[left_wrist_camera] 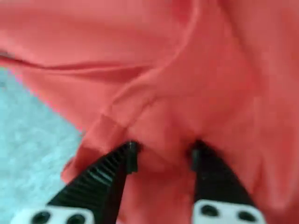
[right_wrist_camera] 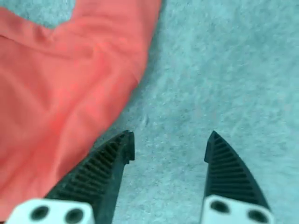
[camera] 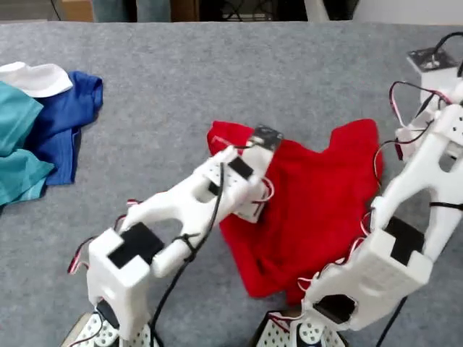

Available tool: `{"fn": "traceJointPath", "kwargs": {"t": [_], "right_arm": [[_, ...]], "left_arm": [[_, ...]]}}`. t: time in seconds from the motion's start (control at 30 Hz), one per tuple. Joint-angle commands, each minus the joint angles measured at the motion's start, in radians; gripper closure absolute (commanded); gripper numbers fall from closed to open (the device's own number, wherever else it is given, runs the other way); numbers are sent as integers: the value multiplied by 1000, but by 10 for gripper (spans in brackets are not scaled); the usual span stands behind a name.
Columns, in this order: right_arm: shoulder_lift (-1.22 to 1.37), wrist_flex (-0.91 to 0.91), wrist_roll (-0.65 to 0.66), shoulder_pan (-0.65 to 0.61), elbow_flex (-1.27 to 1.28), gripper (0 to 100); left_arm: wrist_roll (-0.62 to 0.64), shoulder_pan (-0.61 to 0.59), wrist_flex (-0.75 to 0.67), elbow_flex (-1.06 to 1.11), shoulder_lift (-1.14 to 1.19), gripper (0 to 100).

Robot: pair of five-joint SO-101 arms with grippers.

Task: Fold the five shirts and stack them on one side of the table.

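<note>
At the far left edge of the table (camera: pixel 217 65) three shirts lie overlapping: a white one (camera: pixel 36 78) at the back, a teal one (camera: pixel 16 137) in front of it and a blue one (camera: pixel 69 123) just beside them, partly under the teal. They look more heaped than squarely stacked, so I cannot tell whether they count as folded or are waiting their turn. Toward the middle, the left gripper (left_wrist_camera: pixel 163 151) is down on the near-left part of the red shirt (camera: pixel 318 195). Its jaws stand apart and press into the cloth with a ridge of fabric risen between them, so it looks about to pinch rather than already clamped. The red shirt lies in the middle of the table, well apart from the pile. It is rumpled, one sleeve points away from the arms, and no fold is made yet. At the right, the right gripper (right_wrist_camera: pixel 170 140) hangs over bare table just beside the shirt's edge, jaws wide and holding nothing. By my reading the job is far from finished: the red shirt is yet to be folded and carried to the pile, the pile probably needs tidying, and four shirts can be counted.
</note>
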Motion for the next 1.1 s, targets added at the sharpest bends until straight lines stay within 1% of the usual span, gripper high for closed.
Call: {"fn": "traceJointPath", "kwargs": {"t": [0.0, 0.03, 0.07, 0.1, 0.23, 0.33, 0.47, 0.53, 0.6, 0.73, 0.83, 0.9, 0.97, 1.07], "right_arm": [[-56, -35, 11, 12, 59, 753], [-56, -38, 11, 9, 79, 754], [-54, -40, 11, 6, 99, 754], [-54, -44, 11, -3, 114, 754], [-54, -109, 8, -28, 186, 754], [-54, -149, 6, -46, 232, 754], [-54, -183, 8, -81, 278, 754], [-54, -201, 5, -100, 295, 754], [-54, -206, 3, -127, 309, 754], [-54, -201, 3, -215, 360, 752], [-54, -209, 2, -310, 403, 752], [-54, -226, -12, -373, 406, 754], [-53, -282, -71, -417, 409, 754], [-25, -347, -140, -473, 406, 755]], "left_arm": [[-98, 2, 124, -53, 5, 973], [-121, 7, 170, -47, -15, 952], [-130, 4, 206, -39, -48, 974], [-127, -8, 235, -27, -86, 973], [-137, -82, 249, 105, -293, 972], [-144, -197, 226, 255, -445, 972], [-282, -414, 147, 526, -595, 972], [-345, -499, 123, 634, -667, 972], [-385, -572, 127, 707, -750, 972], [-405, -699, 195, 777, -939, 972], [-405, -774, 282, 796, -1083, 971], [-407, -826, 313, 816, -1168, 971], [-466, -880, 319, 843, -1241, 971], [-608, -969, 318, 888, -1335, 971]]}}
